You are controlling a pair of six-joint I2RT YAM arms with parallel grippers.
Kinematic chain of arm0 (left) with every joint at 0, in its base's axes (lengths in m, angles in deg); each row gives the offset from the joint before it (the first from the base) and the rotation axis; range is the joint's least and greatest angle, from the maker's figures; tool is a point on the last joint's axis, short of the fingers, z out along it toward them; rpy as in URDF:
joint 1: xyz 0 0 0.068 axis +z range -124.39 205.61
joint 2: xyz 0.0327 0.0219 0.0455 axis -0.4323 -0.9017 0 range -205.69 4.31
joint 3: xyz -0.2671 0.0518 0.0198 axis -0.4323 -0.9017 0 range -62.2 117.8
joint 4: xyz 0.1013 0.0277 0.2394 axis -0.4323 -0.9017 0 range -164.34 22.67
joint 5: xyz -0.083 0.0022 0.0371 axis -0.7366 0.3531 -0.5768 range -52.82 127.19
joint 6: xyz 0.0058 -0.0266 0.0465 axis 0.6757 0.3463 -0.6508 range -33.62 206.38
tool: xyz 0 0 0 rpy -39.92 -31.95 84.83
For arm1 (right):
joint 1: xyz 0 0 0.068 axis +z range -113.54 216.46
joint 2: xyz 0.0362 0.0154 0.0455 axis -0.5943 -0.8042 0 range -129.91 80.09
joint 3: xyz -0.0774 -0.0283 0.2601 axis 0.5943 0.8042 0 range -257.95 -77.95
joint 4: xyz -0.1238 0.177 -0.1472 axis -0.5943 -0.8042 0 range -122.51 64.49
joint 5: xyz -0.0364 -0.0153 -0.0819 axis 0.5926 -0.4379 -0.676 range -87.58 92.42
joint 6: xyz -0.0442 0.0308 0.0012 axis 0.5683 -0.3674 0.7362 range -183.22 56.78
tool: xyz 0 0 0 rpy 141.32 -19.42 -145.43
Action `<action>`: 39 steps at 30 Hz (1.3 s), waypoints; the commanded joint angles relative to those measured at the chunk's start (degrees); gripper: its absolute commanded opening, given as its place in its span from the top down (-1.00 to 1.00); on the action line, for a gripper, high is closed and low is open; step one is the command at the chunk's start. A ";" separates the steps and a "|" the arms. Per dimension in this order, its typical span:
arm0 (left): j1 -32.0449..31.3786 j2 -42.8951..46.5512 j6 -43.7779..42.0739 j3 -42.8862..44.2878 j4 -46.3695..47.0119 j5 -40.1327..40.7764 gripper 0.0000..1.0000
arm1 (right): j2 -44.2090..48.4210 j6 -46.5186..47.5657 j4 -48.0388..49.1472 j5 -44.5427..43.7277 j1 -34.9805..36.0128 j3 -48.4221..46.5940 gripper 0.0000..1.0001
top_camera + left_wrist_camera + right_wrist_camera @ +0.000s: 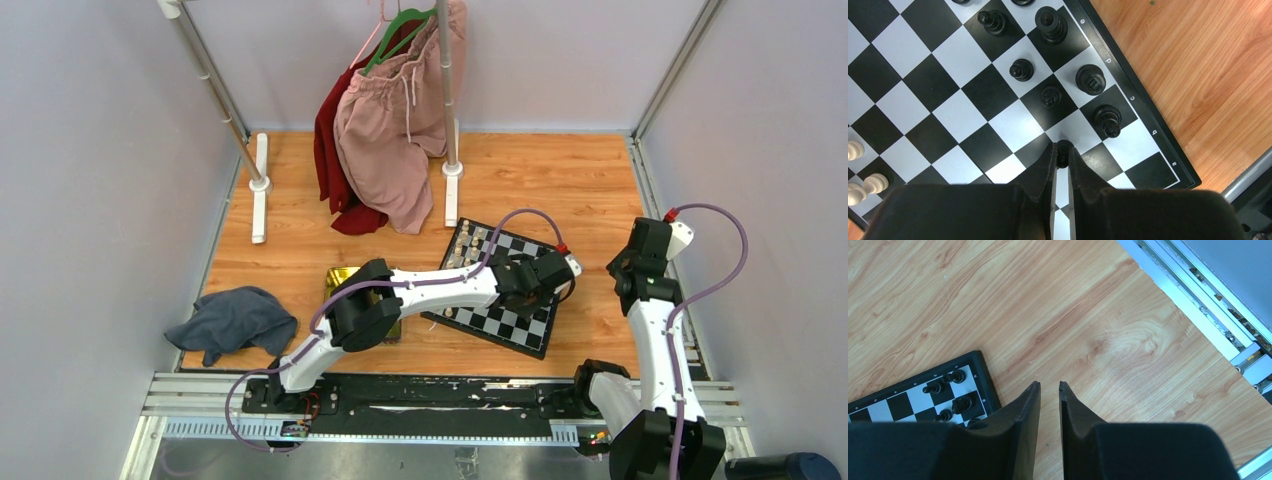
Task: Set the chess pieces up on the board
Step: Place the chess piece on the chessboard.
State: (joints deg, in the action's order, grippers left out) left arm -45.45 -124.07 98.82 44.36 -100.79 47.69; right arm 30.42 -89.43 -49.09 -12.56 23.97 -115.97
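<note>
The board lies on the wooden table, right of centre. My left gripper is shut on a small black chess piece and holds it low over the board's near-right squares. In the top view the left gripper is over the board's right side. Several black pieces stand ahead of it on the board, among them ones at the c file and the d file. My right gripper is slightly open and empty over bare wood, right of the board's corner.
Cream-white pieces stand at the board's far-left side and show in the left wrist view. A yellow-green tray lies under the left arm. A grey cloth lies at the left. A clothes rack stands at the back.
</note>
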 commanded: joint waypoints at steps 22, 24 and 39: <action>-0.21 -3.58 -0.19 3.20 0.84 -1.80 1.00 | 0.04 -0.84 0.16 0.37 -2.02 0.27 0.50; -0.21 -3.76 -0.14 3.21 0.80 -1.76 1.00 | 0.14 -0.81 0.15 0.39 -2.01 0.31 0.50; -0.21 -1.55 0.27 1.75 -0.45 2.50 0.24 | 0.67 -0.68 0.20 0.92 -2.01 0.75 0.51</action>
State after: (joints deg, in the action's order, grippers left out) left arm -45.45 -126.39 99.02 46.22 -100.59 48.43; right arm 30.40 -89.41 -49.06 -11.99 22.92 -115.95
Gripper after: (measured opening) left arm 0.379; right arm 0.249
